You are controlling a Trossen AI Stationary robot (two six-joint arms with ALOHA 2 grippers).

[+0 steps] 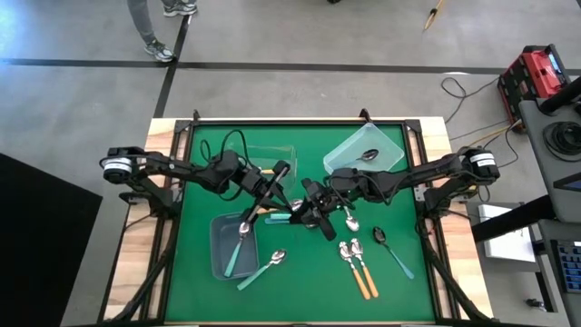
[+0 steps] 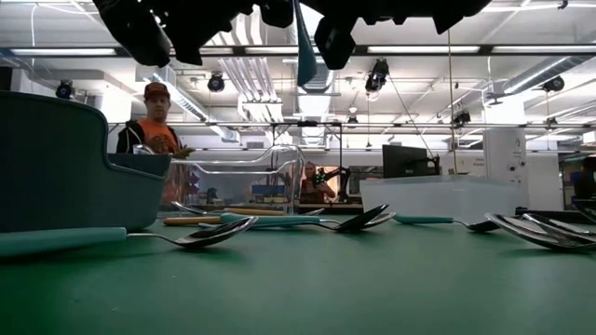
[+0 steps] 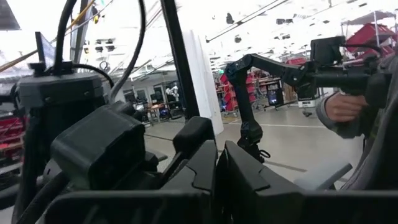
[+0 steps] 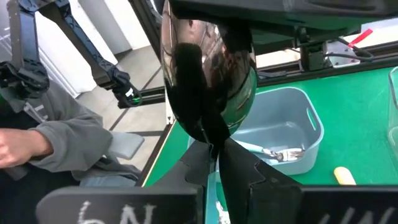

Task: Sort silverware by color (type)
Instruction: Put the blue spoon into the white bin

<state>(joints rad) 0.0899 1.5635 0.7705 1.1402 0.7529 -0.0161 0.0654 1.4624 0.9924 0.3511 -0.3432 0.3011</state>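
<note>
A green-topped table (image 1: 300,282) seen from above, with two dark robot arms meeting over its middle. The landmark is a grey-blue plastic bin (image 1: 221,245) toward the near left of the table.

The right gripper (image 1: 320,221) hangs above the table just right of that bin, its fingers clamped on the slim handle of a shiny metal spoon (image 4: 208,71); the right wrist view shows the spoon's bowl standing up large above the pinched fingers, with the bin below it. The left gripper (image 1: 275,180) hovers just beyond the bin's far right corner, its fingers (image 3: 245,180) pressed together with nothing seen between them.

A teal-handled spoon (image 1: 240,247) rests in the bin, and another teal-handled spoon (image 1: 261,270) lies on the table beside the bin's right edge. Two orange-handled spoons (image 1: 360,270) lie side by side well to the right of the bin, with a dark-bowled, teal-handled spoon (image 1: 392,251) just beyond them. Far right of the bin, a clear plastic bin (image 1: 365,151) holds one spoon (image 1: 369,154).
</note>
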